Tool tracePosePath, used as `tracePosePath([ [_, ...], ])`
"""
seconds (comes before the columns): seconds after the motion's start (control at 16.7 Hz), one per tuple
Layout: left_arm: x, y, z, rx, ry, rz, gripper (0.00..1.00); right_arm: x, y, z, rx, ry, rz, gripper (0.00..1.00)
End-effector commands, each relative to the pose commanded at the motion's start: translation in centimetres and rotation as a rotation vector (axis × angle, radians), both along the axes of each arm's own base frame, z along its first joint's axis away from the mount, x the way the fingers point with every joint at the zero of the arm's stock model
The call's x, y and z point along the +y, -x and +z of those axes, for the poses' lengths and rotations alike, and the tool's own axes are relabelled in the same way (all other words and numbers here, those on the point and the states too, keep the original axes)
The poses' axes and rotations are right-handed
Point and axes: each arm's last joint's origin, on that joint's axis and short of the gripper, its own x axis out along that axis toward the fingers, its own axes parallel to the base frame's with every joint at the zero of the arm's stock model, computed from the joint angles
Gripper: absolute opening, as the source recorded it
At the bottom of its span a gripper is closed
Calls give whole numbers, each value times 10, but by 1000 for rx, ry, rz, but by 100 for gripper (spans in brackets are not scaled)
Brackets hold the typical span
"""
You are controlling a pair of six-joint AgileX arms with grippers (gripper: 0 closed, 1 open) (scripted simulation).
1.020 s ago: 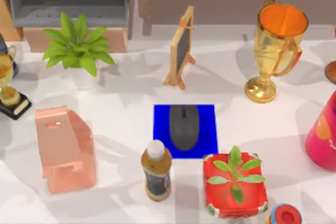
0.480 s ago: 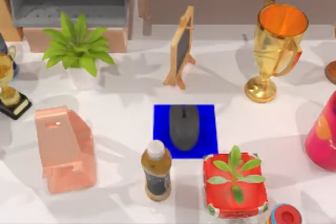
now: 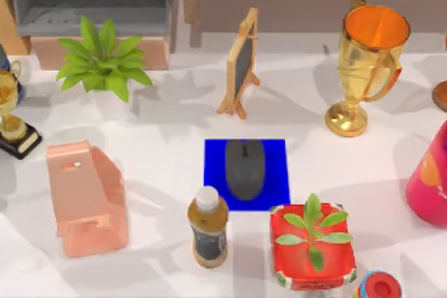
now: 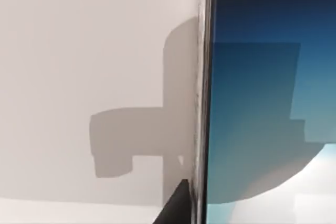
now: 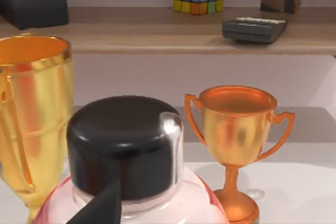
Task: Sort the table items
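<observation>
Centrally on the white tabletop [image 3: 167,151], the dark grey oval computer mouse [image 3: 245,168] lies matte and smooth-domed on a flat square blue mat [image 3: 278,172], its long axis running toward the back. Just beside the mat's near left corner stands a brown bottle [image 3: 208,228] with a white cap, and at its near right corner a glossy red pot [image 3: 311,256] holds a small green plant, the pot's lower edge just in view. A wedge-shaped salmon-pink stand [image 3: 85,199] sits well to the left. At the back are a leafy plant [image 3: 100,61], a small wooden-framed chalkboard [image 3: 242,64] and a shiny gold trophy [image 3: 369,61].

From the left wrist, the smartphone [image 4: 268,103] shows as a slim black-edged slab with a blue-to-white screen, cropped on three sides, against a plain white surface. Whether either arm's jaws are open or closed cannot be told. From the right wrist, a rounded glossy black cap [image 5: 126,145] on a pink body hides the foreground, flanked by a gold cup [image 5: 31,114] and a smaller orange-gold trophy [image 5: 236,135].
</observation>
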Motion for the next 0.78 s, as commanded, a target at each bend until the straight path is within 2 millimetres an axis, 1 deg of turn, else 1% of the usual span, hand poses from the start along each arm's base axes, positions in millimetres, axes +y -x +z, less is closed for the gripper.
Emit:
tracePosePath([
  [0.18, 0, 0, 0, 0, 0, 0, 0, 0, 0, 0, 0, 0, 0, 100],
  [0.24, -3, 1, 11, -12, 9, 7, 0, 0, 0, 0, 0, 0, 0, 100],
  [0.3, -3, 1, 13, -12, 9, 7, 0, 0, 0, 0, 0, 0, 0, 100],
  [0.78, -3, 1, 41, -12, 9, 7, 0, 0, 0, 0, 0, 0, 0, 100],
])
